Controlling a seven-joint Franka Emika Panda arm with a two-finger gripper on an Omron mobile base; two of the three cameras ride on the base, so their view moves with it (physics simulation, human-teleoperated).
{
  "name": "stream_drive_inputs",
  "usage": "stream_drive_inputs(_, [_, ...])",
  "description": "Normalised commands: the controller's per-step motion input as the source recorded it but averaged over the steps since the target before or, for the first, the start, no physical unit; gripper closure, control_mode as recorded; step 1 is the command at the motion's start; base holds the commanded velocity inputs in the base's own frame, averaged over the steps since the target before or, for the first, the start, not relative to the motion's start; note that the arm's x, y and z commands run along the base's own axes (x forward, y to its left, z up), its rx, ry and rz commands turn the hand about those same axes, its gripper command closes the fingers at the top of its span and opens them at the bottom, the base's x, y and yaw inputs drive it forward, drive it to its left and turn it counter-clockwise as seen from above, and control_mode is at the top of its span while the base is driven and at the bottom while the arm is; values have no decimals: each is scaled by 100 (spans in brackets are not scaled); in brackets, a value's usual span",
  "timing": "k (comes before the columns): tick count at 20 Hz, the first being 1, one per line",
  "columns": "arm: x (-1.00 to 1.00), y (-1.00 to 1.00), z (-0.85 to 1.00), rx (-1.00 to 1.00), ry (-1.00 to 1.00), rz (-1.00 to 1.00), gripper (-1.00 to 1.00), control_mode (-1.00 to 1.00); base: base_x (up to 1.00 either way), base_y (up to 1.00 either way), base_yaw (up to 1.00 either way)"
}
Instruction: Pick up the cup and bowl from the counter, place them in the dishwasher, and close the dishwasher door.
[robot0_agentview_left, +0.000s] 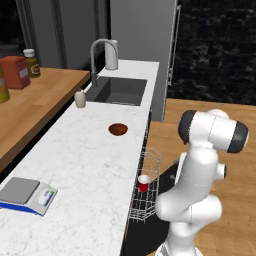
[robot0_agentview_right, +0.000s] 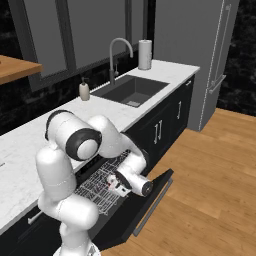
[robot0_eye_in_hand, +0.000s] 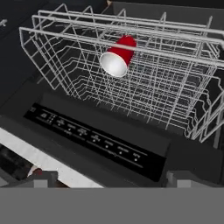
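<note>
Cup (robot0_eye_in_hand: 118, 57) sits inside rack (robot0_eye_in_hand: 183, 87), clear of its wires' edges.

Red cup (robot0_eye_in_hand: 119, 56) (white inside), reddish-brown bowl (robot0_agentview_left: 118, 129), white wire rack (robot0_eye_in_hand: 183, 70).

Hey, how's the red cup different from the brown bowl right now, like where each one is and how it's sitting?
The cup is in the dishwasher's wire rack; the bowl sits on the counter. The cup is bright red with a white inside; the bowl is dark reddish-brown. In the hand view the cup looks tipped, its mouth facing the camera; the bowl rests flat, opening up. Both are small, round and free of the jaws.
</note>
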Motion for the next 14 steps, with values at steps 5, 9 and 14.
stream_drive_inputs(5, [-5, 1, 100, 0, -2, 1, -100, -100, 0, 0, 0])
stream_drive_inputs(9, [0, 24, 100, 0, 0, 5, -100, -100, 0, 0, 0])
stream_drive_inputs(14, [5, 61, 69, -10, 0, 6, -100, -100, 0, 0, 0])
